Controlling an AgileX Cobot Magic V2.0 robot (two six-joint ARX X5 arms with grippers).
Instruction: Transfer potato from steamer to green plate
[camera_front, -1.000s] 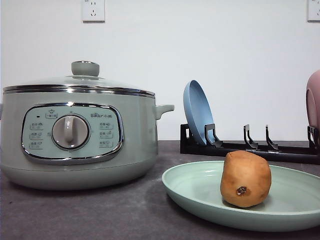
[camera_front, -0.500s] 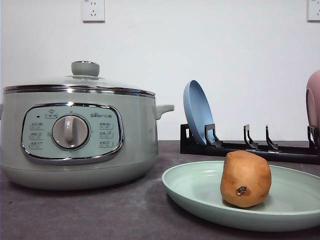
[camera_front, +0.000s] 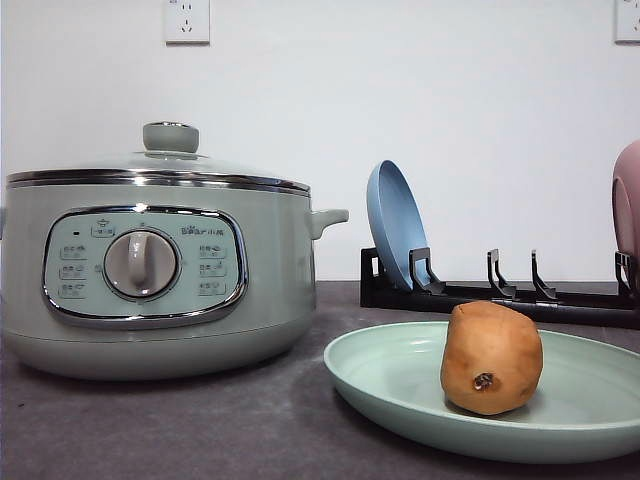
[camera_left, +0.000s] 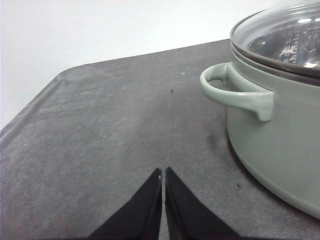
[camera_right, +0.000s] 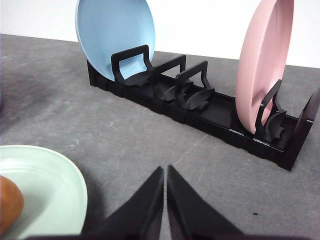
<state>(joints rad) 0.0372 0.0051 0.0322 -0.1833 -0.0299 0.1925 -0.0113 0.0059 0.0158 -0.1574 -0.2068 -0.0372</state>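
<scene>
The orange-brown potato (camera_front: 491, 358) lies on its side on the pale green plate (camera_front: 400, 385) at the front right of the table, its dark spot facing the camera. The pale-green steamer (camera_front: 150, 270) sits at the left with its glass lid on. In the left wrist view my left gripper (camera_left: 163, 172) is shut and empty, low over the bare table beside the steamer's side handle (camera_left: 235, 92). My right gripper (camera_right: 165, 170) is shut and empty too, between the green plate (camera_right: 45, 185) and the rack; an edge of the potato (camera_right: 9, 202) peeks in.
A black dish rack (camera_front: 500, 295) stands behind the green plate, holding a blue plate (camera_front: 397, 225) and a pink plate (camera_front: 628, 205) on edge. In the right wrist view the rack (camera_right: 200, 107) lies just ahead of the fingers. The table's rounded corner (camera_left: 60, 80) lies to the left of the steamer.
</scene>
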